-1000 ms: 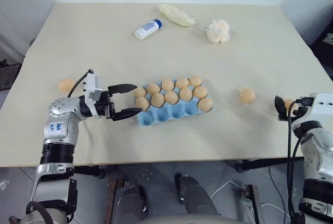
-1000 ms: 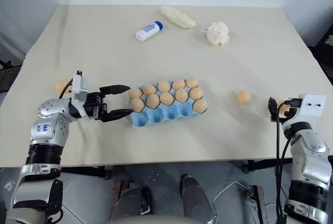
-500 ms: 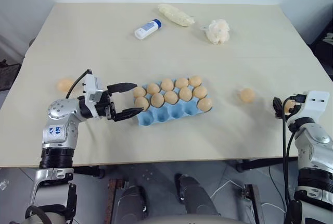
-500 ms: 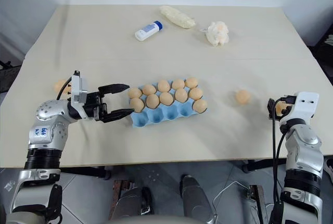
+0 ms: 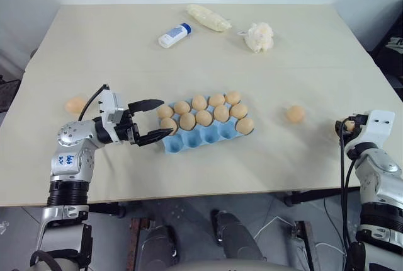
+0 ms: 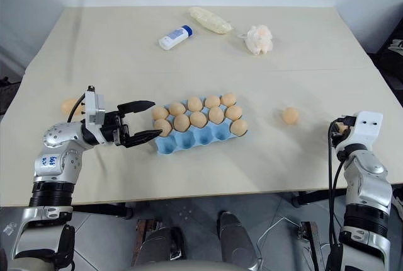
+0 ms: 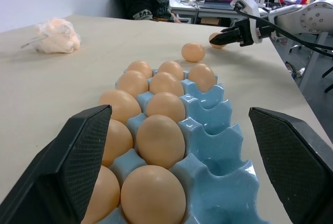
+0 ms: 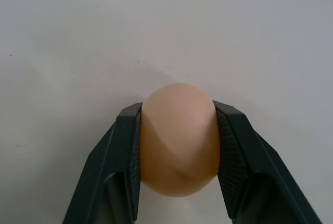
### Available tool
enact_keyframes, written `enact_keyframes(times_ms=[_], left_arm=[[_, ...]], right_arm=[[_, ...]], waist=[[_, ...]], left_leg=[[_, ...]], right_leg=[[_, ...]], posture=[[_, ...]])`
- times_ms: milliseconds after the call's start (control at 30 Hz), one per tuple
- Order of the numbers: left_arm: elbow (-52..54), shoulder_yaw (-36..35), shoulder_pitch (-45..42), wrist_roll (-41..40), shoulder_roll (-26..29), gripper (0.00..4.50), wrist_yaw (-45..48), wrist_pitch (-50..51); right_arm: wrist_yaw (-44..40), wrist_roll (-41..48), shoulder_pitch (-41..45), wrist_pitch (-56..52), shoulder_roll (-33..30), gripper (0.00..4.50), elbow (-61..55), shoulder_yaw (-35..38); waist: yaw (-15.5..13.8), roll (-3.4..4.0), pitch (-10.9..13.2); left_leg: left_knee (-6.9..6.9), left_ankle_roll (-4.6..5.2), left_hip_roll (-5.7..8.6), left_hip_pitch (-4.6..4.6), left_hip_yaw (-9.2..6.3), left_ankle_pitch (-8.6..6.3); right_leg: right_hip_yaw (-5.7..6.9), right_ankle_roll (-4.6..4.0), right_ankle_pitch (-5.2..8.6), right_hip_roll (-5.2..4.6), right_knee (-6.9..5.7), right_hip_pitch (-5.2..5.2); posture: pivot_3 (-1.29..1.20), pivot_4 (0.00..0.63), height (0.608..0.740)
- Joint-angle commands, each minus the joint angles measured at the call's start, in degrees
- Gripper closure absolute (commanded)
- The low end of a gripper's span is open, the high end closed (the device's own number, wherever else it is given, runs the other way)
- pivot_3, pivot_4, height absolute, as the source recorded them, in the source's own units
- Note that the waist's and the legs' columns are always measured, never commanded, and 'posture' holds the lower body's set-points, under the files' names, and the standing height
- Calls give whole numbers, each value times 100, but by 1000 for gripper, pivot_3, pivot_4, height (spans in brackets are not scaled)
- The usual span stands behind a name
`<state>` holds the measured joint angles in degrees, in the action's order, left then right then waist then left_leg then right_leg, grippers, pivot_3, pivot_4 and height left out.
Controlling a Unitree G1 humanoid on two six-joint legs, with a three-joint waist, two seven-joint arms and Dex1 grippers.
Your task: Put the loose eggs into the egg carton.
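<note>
A loose egg (image 5: 75,104) lies at the table's (image 5: 113,44) left edge. The left gripper (image 5: 153,120) reaches level toward the egg carton's (image 5: 208,133) left end, its fingers spread wide and empty. The blue carton at the table's centre holds eleven eggs, mostly in its two far rows. Another loose egg (image 5: 294,114) lies to its right. At the right edge, the right gripper (image 8: 177,140) is closed around a third egg (image 8: 178,138).

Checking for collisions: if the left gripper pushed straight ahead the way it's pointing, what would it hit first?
Likely nothing close by: the open left gripper points level, high enough to pass above the egg carton and its eggs.
</note>
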<state>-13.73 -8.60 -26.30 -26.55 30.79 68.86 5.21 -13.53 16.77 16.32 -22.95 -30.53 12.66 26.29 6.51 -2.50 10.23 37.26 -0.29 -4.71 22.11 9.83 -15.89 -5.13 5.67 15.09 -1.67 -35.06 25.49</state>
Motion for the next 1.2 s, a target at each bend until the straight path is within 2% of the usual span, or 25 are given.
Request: enact_keyframes(times_ms=[33,233,433,633,700,767,1167,1200], left_arm=[[336,-158,61,-152,85,0,-80,-6],[529,-256,250,-247,192,0,-119,79],[483,-307,355,-230,265,0,-99,33],[477,-355,446,-213,311,0,-82,-20],[564,-380,541,-230,347,0,-84,-3],[669,-413,645,-261,389,0,-103,40],[1188,-585,1105,-370,465,0,-380,168],[1196,-588,1109,-375,470,0,-393,173]], right_arm=[[-157,391,-6,-385,-138,2989,-1211,93],[-471,1269,50,-1662,-188,2989,-3134,-341],[-1129,1692,296,-2237,-348,2989,-3948,-1324],[-1497,1584,749,-2253,-109,2989,-3769,-2405],[-1638,1431,813,-2128,-74,2989,-3631,-2710],[-1794,1326,837,-2071,-85,2989,-3524,-2942],[-2153,791,1220,-1836,150,2989,-2826,-3580],[-2177,767,1234,-1843,158,2302,-2815,-3592]], waist=[[4,3,1],[-13,3,1],[-25,3,1],[-26,2,0],[-23,2,0],[-28,1,0],[-22,0,-1],[-23,0,-1]], left_leg=[[-1,0,0,0,-2,0],[-5,-1,-6,-1,-4,0],[-7,0,-3,5,-4,-1],[-9,3,-3,10,-2,-4],[-12,1,-5,13,-2,-5],[-12,0,-6,17,-2,-6],[-9,-3,-8,16,1,-8],[-9,-3,-8,16,0,-8]], right_leg=[[-1,1,-1,0,0,1],[5,-1,0,4,0,1],[9,-8,4,0,13,2],[14,-17,9,-1,23,3],[16,-59,33,0,23,6],[19,-60,33,0,21,8],[22,-66,37,1,13,11],[22,-67,37,1,13,11]], posture=[[0,150,740],[0,150,740],[0,150,740],[0,150,740],[0,150,740],[0,150,740],[0,150,740],[0,150,740]])
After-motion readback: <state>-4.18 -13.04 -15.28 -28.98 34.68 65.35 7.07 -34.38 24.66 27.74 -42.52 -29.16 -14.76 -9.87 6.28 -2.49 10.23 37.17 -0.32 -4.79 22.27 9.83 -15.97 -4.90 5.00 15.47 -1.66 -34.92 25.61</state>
